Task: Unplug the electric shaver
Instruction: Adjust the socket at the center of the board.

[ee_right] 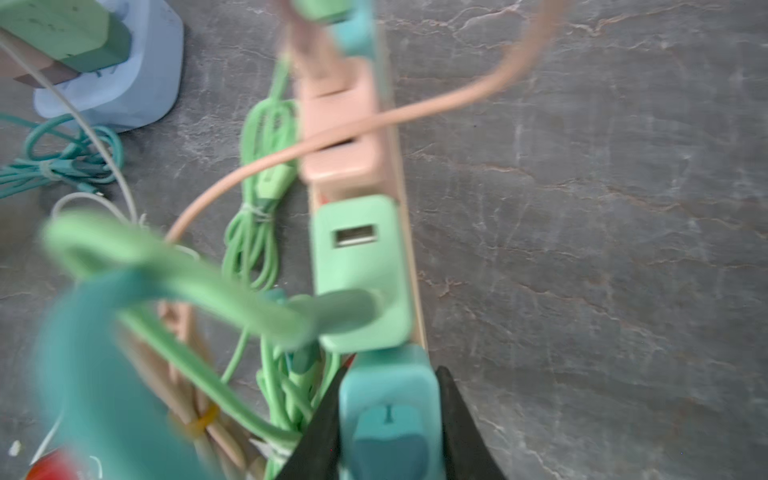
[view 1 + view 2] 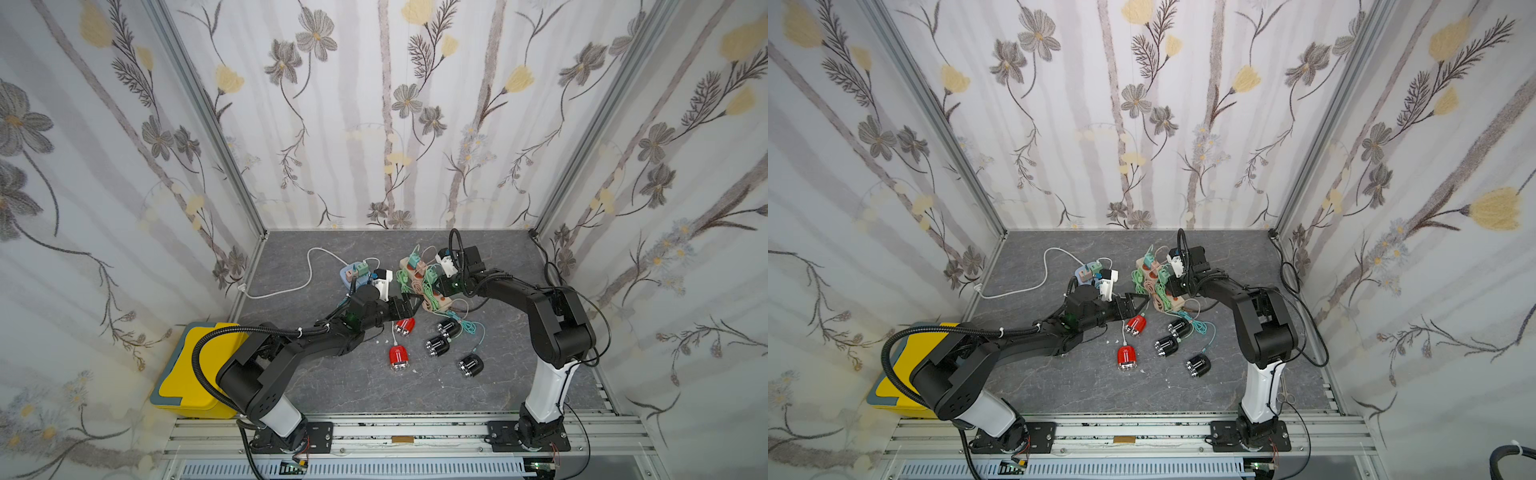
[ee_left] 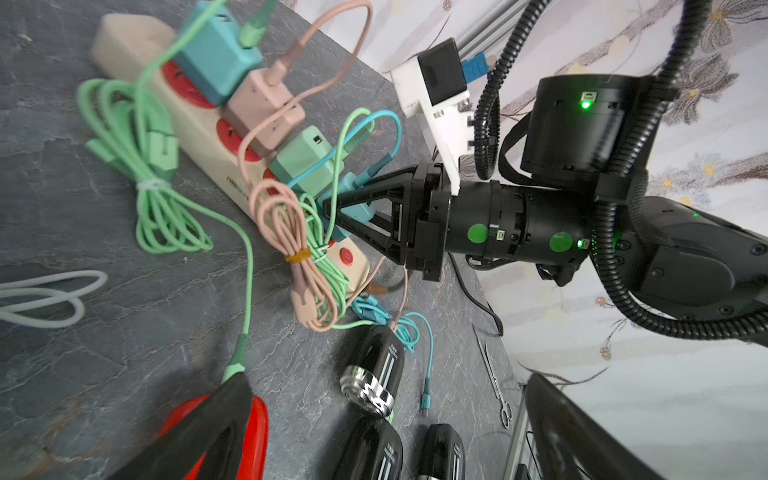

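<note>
Floral-papered walls [image 2: 395, 124] on three sides; grey marbled floor [image 2: 353, 386]; aluminium corner posts [image 2: 206, 116]; even light.

The teal adapter [image 1: 386, 390] stands upright in the beige power strip [image 3: 124, 37], in the socket next to the strip's red switch. It is gripped on both sides by the fingers of the right tool [image 1: 392, 370], and a teal cable [image 3: 390, 124] plugged into its top arches up over the tool. Past the strip's switch end, nearer the arm's base than the tool, a black shaver [image 3: 374, 374] lies on its side on the table [image 2: 353, 386], with a small coil of teal cable against its tail.
</note>
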